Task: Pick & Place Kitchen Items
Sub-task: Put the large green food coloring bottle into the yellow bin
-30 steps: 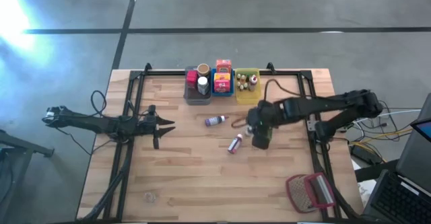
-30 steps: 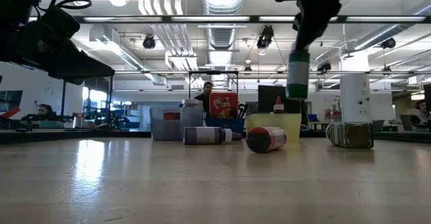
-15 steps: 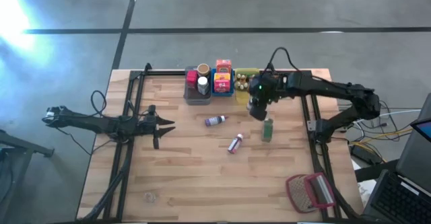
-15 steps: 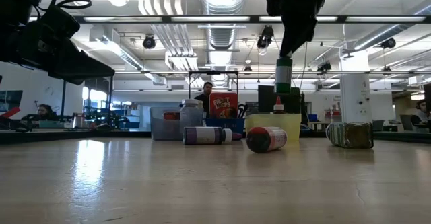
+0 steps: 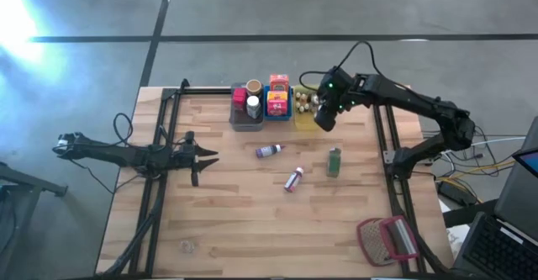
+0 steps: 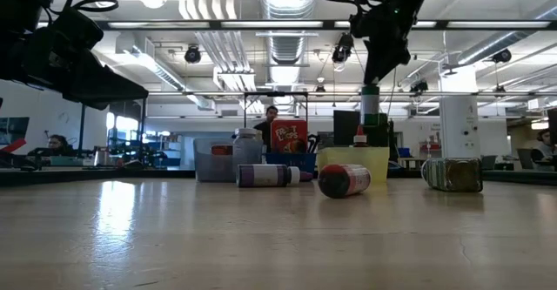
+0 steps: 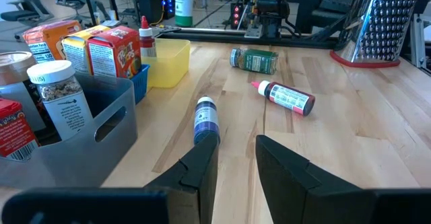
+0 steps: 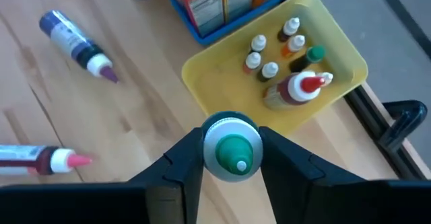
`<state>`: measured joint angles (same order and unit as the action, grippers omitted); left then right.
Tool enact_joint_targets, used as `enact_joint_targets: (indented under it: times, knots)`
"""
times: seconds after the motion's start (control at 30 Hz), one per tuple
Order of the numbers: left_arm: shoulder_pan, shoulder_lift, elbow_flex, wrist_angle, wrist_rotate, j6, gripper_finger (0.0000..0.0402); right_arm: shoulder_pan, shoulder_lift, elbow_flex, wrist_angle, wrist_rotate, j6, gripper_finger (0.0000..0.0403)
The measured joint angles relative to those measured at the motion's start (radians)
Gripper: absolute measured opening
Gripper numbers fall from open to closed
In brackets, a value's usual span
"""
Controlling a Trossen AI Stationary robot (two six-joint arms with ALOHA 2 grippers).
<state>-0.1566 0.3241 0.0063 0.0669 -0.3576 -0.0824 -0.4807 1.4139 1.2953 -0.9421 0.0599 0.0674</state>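
**Three bins at the back, loose items mid-table**

Three bins stand side by side at the table's far edge: the left bin (image 5: 245,116) holds jars, the middle bin (image 5: 278,107) boxes, the right bin (image 5: 304,112) small bottles. The right gripper (image 5: 325,118) holds a capped bottle (image 8: 232,146) upright just above the right bin's near edge. In front of the bins lie two bottles (image 5: 269,150) (image 5: 293,179) and, to their right, what seems a jar (image 5: 334,161). The left gripper (image 5: 202,156) rests at the left side. A grater (image 5: 387,239) lies at the near right corner.
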Motion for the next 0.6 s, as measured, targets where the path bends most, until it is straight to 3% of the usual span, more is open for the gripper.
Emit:
enact_joint_targets:
  times: [0.23, 0.6]
  knots:
    - [0.0, 0.0, 0.0, 0.0, 0.0, 0.0, 0.0108, -0.042, 0.001, -0.014, 0.067, -0.045, -0.001, 0.0139]
    - [0.0, 0.0, 0.0, 0.0, 0.0, 0.0, 0.0108, -0.11, 0.002, -0.109, 0.187, -0.087, -0.016, 0.0129]
